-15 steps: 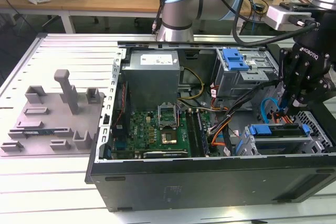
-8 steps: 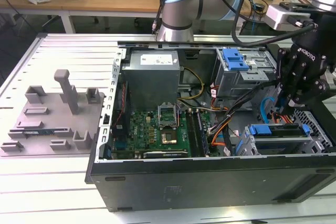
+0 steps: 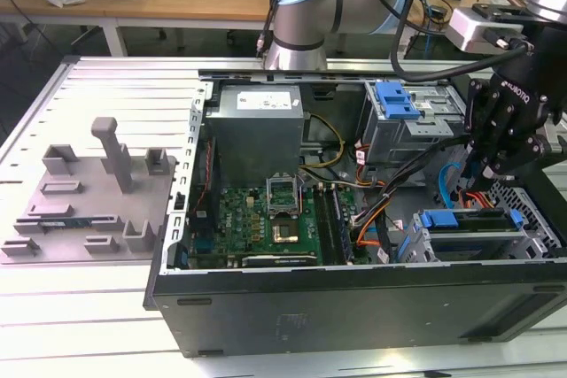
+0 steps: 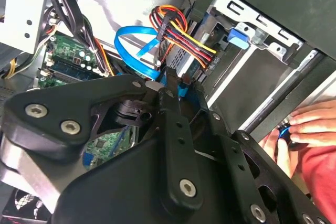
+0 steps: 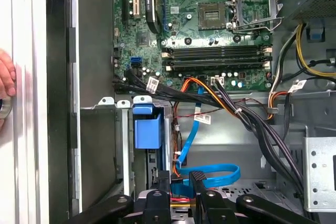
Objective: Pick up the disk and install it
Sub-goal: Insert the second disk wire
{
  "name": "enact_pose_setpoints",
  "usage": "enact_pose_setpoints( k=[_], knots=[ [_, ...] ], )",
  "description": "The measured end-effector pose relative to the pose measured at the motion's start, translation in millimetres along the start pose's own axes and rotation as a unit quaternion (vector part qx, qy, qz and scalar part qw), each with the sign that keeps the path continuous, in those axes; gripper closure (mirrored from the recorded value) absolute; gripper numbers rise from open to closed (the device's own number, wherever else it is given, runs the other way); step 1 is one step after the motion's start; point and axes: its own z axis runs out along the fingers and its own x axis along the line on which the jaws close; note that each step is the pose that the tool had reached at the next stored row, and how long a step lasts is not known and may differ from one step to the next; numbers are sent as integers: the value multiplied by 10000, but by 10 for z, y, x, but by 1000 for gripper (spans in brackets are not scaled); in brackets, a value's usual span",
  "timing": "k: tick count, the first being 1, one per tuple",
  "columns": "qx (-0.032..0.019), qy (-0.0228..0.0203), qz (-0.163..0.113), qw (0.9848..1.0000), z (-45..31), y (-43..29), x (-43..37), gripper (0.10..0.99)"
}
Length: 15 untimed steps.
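The black, two-fingered gripper [image 3: 505, 143] hangs inside the open computer case [image 3: 354, 294], just beside the grey metal drive bay. The disk [image 3: 474, 221] sits seated in that bay, beside the gripper, its bright blue plastic rail showing. The fingers are partly closed. A flat blue ribbon cable [image 5: 210, 174] loops just beside them.
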Motion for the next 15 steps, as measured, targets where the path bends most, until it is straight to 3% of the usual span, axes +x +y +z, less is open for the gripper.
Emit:
enact_pose_setpoints(
  k=[10, 11, 12, 15],
  knots=[
    [-4, 2, 2, 10000, 0, -3, 0, 800],
    [-4, 2, 2, 10000, 0, -3, 0, 812],
    [-4, 2, 2, 10000, 0, -3, 0, 925],
    [-4, 2, 2, 10000, 0, -4, 0, 925]
  ],
)
